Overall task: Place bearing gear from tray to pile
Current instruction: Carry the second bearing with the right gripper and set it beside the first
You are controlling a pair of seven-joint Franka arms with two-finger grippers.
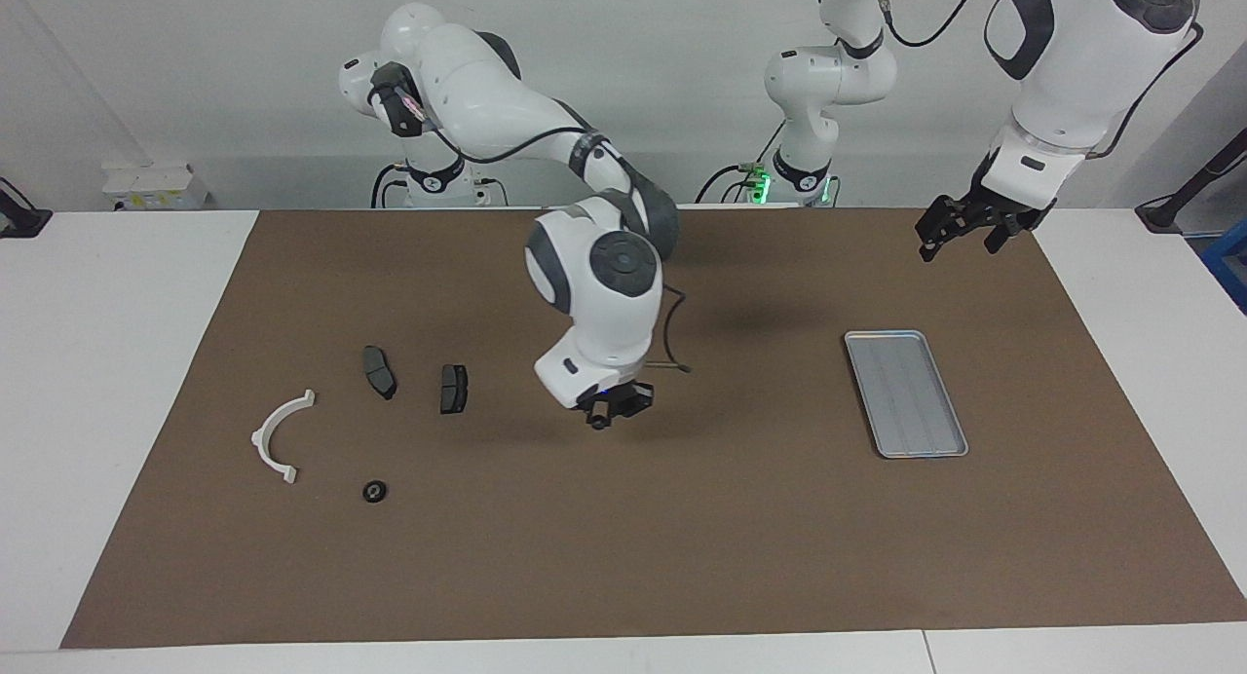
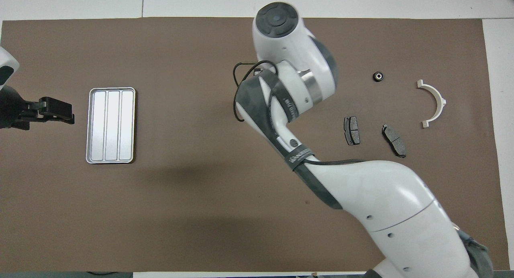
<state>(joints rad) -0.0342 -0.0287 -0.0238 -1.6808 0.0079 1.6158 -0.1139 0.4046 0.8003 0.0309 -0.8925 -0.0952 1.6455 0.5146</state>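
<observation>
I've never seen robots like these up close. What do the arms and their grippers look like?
Both arms are glossy white, built of rounded segments with dark grey joint bands and round dark grey caps. Black cables loop along the outside. The right gripper and left gripper are small, black and two-fingered. A green light glows at the left arm's base.

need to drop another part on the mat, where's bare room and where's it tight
Bare mat lies between the tray and the right claw, which hangs over the middle. It is crowded toward the right arm's end: two pads, white bracket, bearing gear. The left claw waits.
</observation>
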